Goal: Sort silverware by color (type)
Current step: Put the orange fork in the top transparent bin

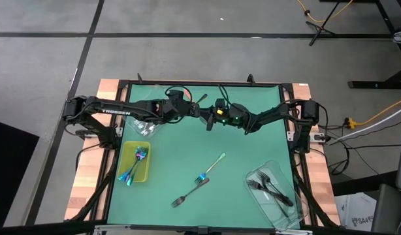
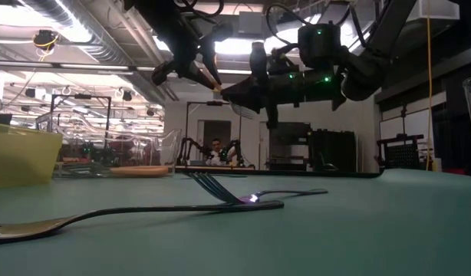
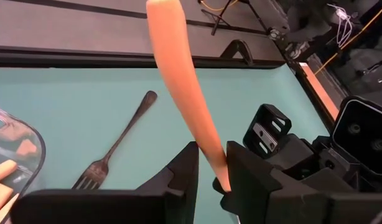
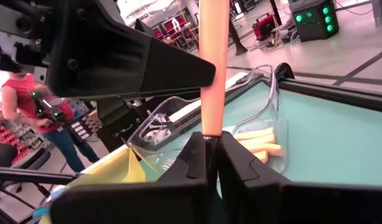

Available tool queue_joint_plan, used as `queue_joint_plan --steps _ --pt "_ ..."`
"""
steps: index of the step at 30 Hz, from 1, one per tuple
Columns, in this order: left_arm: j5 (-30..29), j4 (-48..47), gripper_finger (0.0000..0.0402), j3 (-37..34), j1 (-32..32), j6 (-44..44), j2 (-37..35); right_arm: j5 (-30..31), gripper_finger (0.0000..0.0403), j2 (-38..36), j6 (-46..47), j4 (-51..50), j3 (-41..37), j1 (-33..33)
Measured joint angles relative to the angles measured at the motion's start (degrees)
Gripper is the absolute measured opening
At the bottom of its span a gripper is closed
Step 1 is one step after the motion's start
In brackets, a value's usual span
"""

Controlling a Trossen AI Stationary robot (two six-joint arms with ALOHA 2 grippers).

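- I see both arms meeting above the far middle of the table, toward twelve o'clock.
- My left gripper (image 3: pixel 211 171) pinches the orange-handled fork (image 3: pixel 181 93) narrowly.
- My right gripper (image 4: pixel 211 152) is clamped tight on the same fork's end.
- Two loose forks (image 1: pixel 199 179) lie near six o'clock on the green mat (image 1: pixel 253 143).
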Motion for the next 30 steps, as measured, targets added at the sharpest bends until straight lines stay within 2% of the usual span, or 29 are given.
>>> queue_joint_plan --steps 15,30 --pt "0.2 0.1 0.0075 0.0 0.0 0.0 0.1 -2.0 0.0001 0.0 -5.1 0.2 0.0 0.0" --pt "0.1 0.1 0.0073 0.0 0.0 0.0 0.1 -3.0 0.0001 0.0 -5.4 0.2 0.0 0.0"
